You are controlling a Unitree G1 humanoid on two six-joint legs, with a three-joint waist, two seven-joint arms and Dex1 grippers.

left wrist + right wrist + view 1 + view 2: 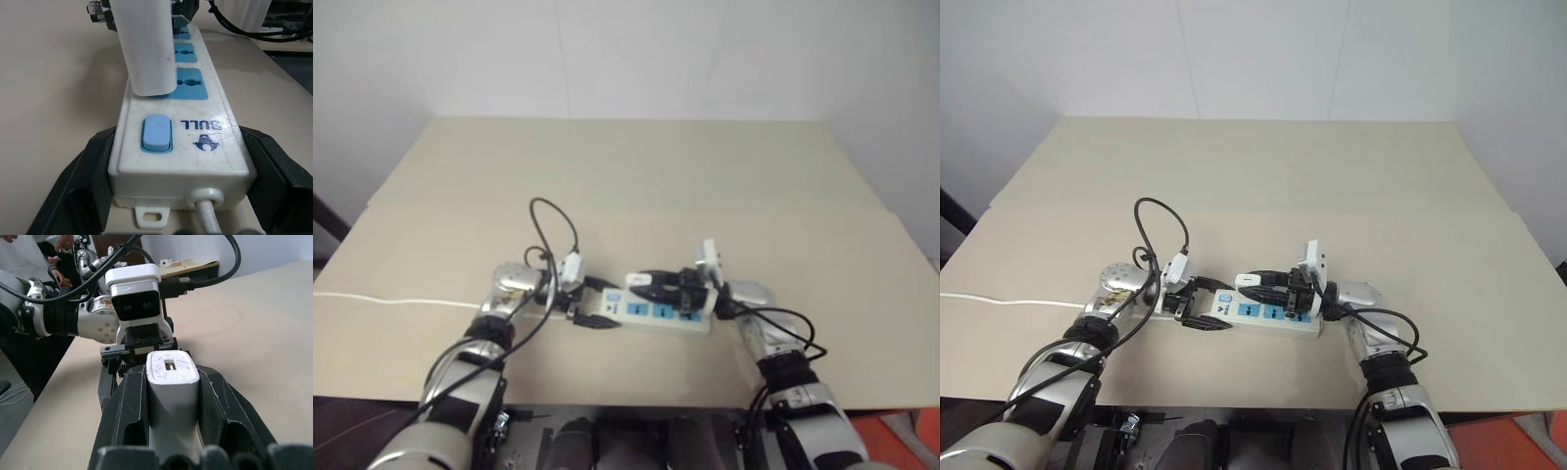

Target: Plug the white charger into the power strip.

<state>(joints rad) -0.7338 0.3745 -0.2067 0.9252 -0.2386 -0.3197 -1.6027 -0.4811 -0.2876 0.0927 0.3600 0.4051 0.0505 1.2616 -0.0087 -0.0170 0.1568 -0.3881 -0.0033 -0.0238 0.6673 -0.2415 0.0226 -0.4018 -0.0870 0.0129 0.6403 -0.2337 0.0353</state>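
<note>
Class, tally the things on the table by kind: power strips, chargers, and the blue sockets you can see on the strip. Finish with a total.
Power strip: 1
White charger: 1
Blue sockets visible on the strip: 3
Total: 5

The beige table carries 1 power strip and its thin white cord.

White charger stands over the power strip, beside its blue switch.
</note>
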